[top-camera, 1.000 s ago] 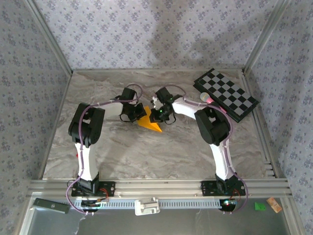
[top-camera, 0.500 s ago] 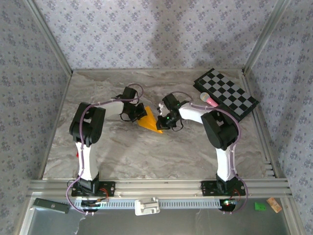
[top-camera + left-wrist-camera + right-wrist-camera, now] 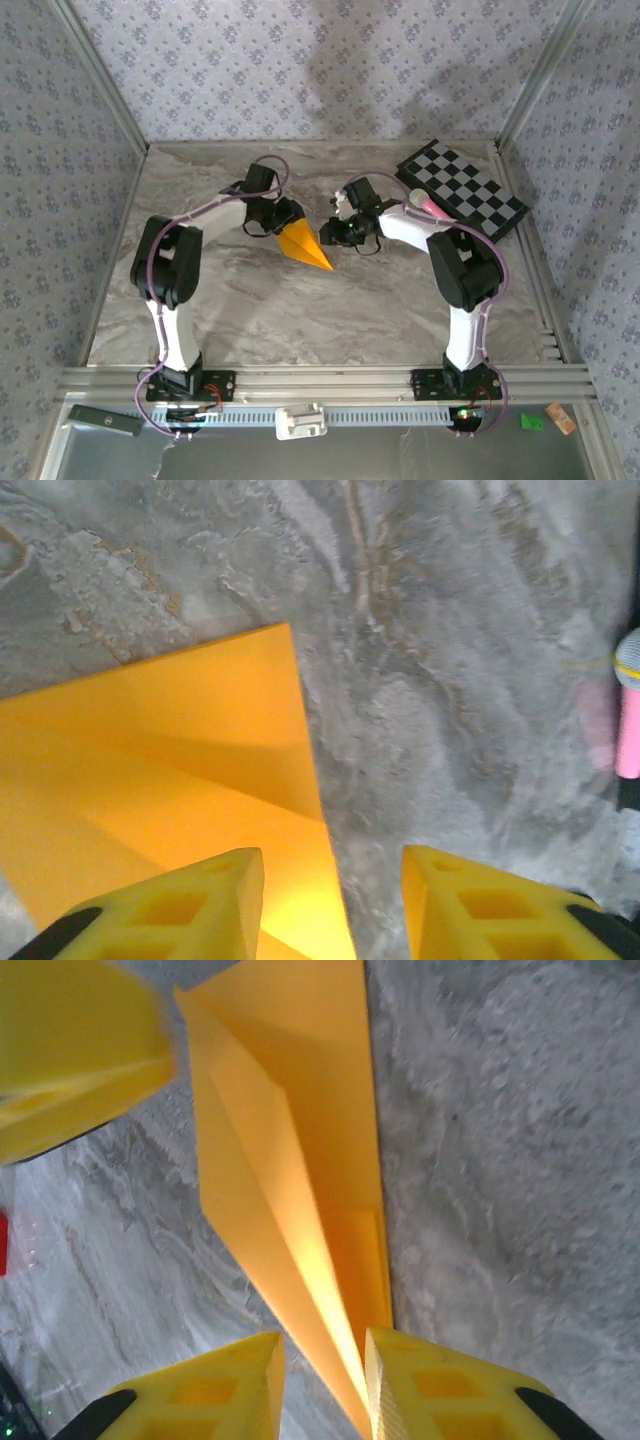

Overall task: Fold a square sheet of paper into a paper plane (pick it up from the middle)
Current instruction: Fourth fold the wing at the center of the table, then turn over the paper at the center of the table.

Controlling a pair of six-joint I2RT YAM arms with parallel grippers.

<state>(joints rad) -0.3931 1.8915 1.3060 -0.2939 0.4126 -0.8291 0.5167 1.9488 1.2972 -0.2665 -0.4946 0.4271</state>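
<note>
Tools parted at either end of the paper plane (image 3: 303, 245).
Left tool (image 3: 330, 868) stands half open over the wide end, holding nothing; right tool (image 3: 322, 1345) is slightly open astride the nose, probably placed to press the crease. Plane lies on the bench (image 3: 300, 320), centre. Whether either tool touches paper: unclear.

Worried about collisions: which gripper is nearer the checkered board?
Right. The right gripper is left of the checkered board; the left gripper farther left, across the paper plane.
</note>
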